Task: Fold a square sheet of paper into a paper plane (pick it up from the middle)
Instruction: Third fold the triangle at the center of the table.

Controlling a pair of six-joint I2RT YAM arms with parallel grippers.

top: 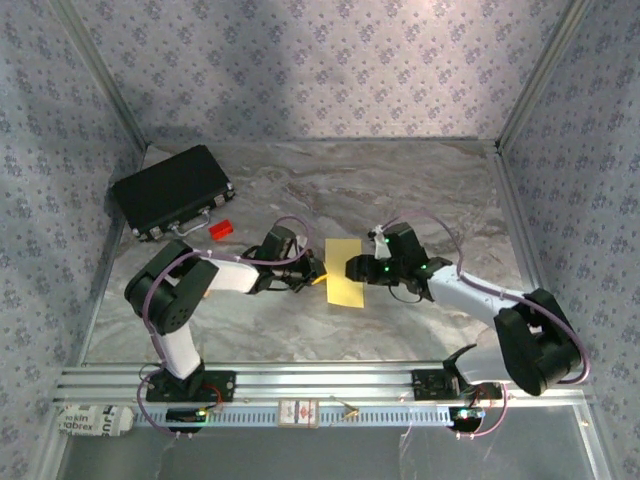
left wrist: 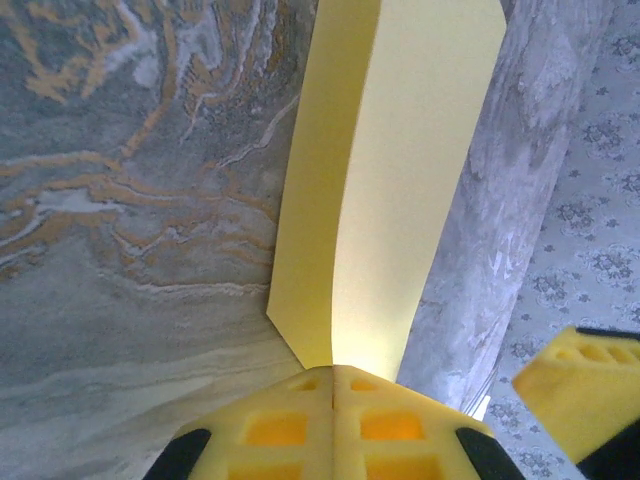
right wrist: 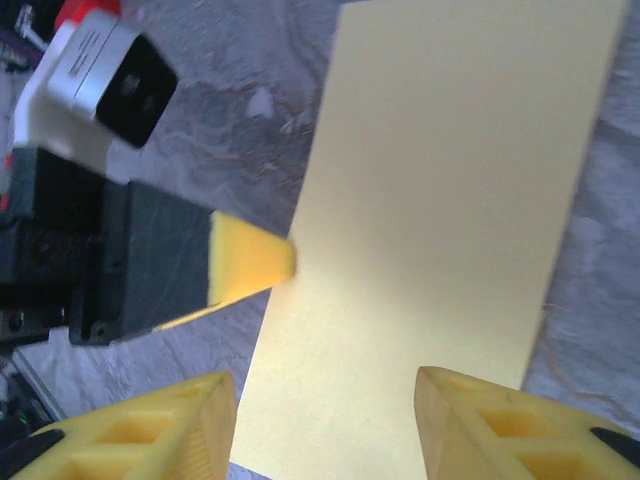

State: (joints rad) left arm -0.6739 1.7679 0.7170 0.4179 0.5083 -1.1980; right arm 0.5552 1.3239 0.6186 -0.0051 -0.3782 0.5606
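Observation:
The square sheet of paper (top: 346, 272) is yellow and folded in half into a narrow rectangle at the table's middle. My left gripper (top: 318, 276) is shut on the middle of its left edge. In the left wrist view the yellow pads (left wrist: 300, 430) press together on the paper (left wrist: 390, 180), whose two layers spread apart from the grip. My right gripper (top: 360, 268) is at the sheet's right edge. Its fingers (right wrist: 450, 400) stand open over the paper (right wrist: 450, 180), not pinching it, with the left gripper (right wrist: 285, 262) opposite. A paper plane is out of view.
A black case (top: 172, 190) lies at the back left with a small red block (top: 220, 229) beside it. Patterned walls close in the marble table (top: 420, 190) on three sides. An aluminium rail (top: 330, 385) runs along the near edge.

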